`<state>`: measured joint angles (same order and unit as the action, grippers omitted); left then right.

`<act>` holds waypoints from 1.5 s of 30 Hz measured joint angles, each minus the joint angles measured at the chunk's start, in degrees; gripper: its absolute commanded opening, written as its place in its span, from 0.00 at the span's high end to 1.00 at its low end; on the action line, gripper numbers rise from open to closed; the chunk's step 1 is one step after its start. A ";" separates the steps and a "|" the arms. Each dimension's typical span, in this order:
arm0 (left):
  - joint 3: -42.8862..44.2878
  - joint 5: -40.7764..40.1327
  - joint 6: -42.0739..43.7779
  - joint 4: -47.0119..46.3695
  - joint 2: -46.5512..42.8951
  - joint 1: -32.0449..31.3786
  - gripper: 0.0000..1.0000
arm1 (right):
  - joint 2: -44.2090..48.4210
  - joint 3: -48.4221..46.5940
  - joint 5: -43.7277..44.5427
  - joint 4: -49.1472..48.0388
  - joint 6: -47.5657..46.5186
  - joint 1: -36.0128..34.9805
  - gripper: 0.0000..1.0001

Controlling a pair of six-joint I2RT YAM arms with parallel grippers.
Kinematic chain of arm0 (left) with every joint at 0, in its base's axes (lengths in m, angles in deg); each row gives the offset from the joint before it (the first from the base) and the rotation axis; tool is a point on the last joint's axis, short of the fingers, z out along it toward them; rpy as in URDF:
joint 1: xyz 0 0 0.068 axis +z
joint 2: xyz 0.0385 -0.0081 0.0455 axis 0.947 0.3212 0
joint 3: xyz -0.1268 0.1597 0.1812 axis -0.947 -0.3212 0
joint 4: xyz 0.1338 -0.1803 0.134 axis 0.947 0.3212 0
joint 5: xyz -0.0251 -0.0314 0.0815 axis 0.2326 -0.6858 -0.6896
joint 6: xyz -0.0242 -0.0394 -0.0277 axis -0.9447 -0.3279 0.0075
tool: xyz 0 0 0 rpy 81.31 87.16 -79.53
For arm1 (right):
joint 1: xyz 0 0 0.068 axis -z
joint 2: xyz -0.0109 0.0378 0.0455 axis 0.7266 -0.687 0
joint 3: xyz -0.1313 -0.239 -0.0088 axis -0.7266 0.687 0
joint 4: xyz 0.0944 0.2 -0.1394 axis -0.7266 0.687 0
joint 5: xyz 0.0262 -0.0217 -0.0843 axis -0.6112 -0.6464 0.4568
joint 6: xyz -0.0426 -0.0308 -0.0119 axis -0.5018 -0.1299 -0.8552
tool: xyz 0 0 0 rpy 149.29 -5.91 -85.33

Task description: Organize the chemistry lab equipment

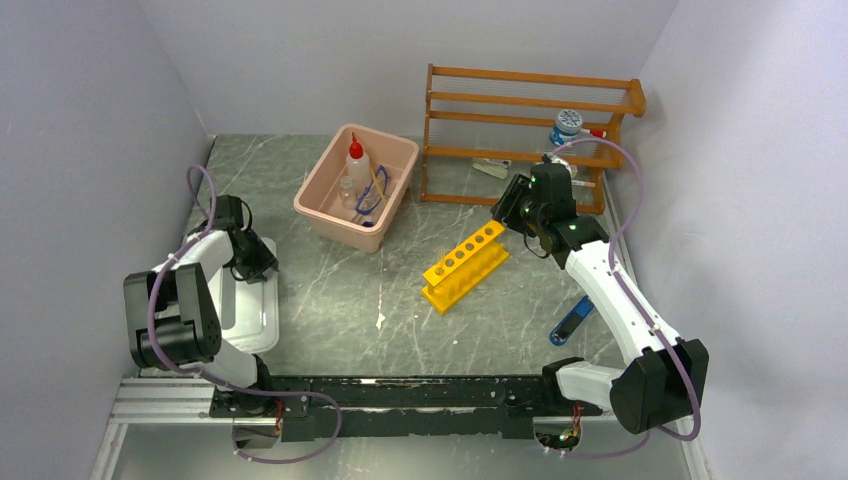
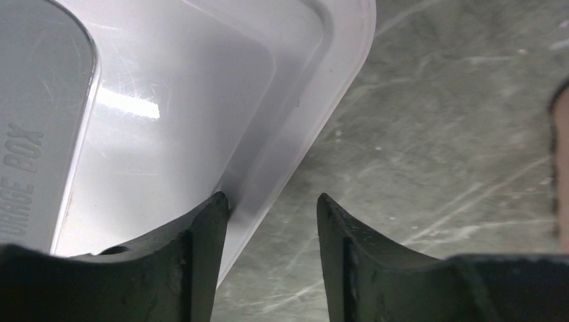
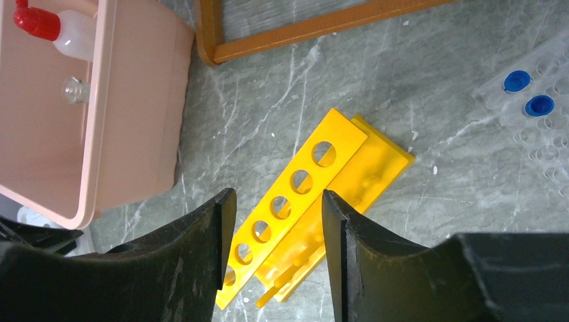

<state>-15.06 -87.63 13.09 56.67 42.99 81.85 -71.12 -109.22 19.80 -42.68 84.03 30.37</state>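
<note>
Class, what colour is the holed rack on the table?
The rack is yellow; right wrist view shows best.

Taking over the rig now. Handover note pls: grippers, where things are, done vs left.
Left gripper: open, empty, over the edge of the lid.
Right gripper: open, empty, above the rack.
Done: bottle, beaker and goggles are in the tub.
Left: the rack is out on the table. The tubes sit in a clear tray by the shelf. A blue tool lies loose beside the right arm.
Tongs and tubing can't be made out clearly.
</note>
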 measured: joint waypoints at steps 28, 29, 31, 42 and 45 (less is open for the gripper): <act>4.98 -9.62 0.85 1.31 4.70 -14.73 0.95 | 0.00 0.00 -1.14 -1.22 0.13 0.00 0.47; 4.98 -9.64 0.85 1.31 4.68 -14.78 0.95 | 0.00 0.00 -1.66 -1.25 0.11 0.00 0.46; 5.01 -9.62 0.94 1.31 4.44 -14.86 0.95 | 0.00 0.00 -2.27 -1.25 -0.07 -0.02 0.44; 4.94 -7.56 -0.72 4.59 -5.22 -14.88 0.95 | -0.28 -6.51 -1.18 -1.03 -1.90 -10.75 0.37; 4.55 -6.36 -1.55 4.74 -10.27 -14.91 0.95 | -0.98 -8.70 -1.33 -2.19 -1.42 -15.72 0.35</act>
<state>-10.51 -93.99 11.54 61.41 32.72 66.95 -72.11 -117.92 18.46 -44.86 82.61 14.66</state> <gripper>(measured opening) 0.101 0.635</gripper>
